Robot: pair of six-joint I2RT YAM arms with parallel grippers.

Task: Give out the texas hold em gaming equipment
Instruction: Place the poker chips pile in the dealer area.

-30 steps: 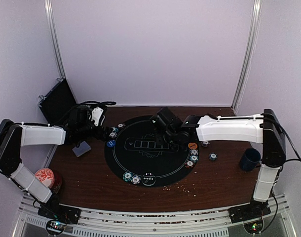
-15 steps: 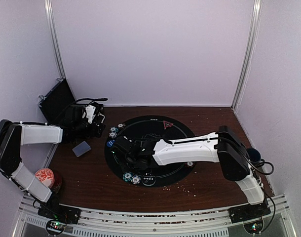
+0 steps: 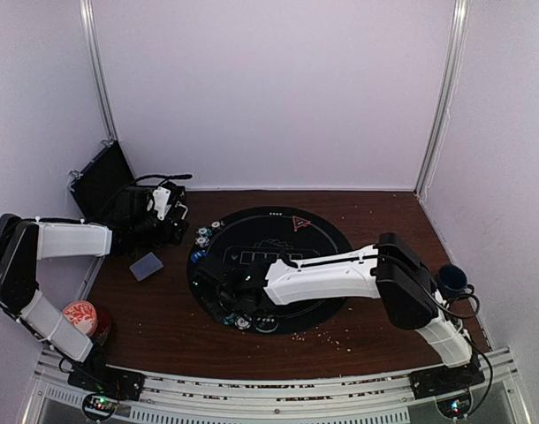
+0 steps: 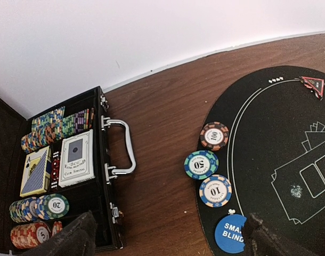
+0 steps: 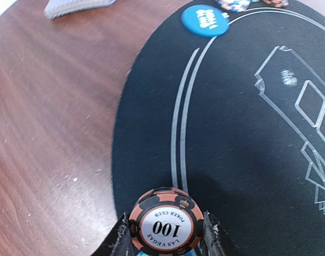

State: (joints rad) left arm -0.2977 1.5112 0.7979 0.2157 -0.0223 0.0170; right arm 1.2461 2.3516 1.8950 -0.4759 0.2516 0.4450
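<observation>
The right arm's (image 3: pixel 322 276) jaws are pinched on the rim of an orange-brown 100 chip (image 5: pixel 165 229), which is held face up between them. The chip is carried low over the near-left part of the black mat (image 5: pixel 232 160), over and just outside its white border lines, and it cannot be told whether it touches the felt. The left arm's (image 3: pixel 71 240) jaws are spread wide and hold nothing. They hang above the tabletop (image 4: pixel 162 160) between the open case (image 4: pixel 56 176) and the mat.

The step in hand is judged to be the laying out of a chip at the near-left seat. Next, the chip would need to be lowered flat onto the mat and the jaws opened. Care would be needed with the chips on the near rim (image 3: pixel 243 322), which lie just beside the wrist.

The grip and the chip's value are shown only by the right wrist view, since in the top view the chip is hidden under the wrist. The case's stacked chips and cards are shown only by the left wrist view. That view also shows three chips (image 4: pixel 201 164) lying by the blue button (image 4: pixel 230 233). The card deck (image 3: pixel 147 265) on the bare wood is seen best from above.
</observation>
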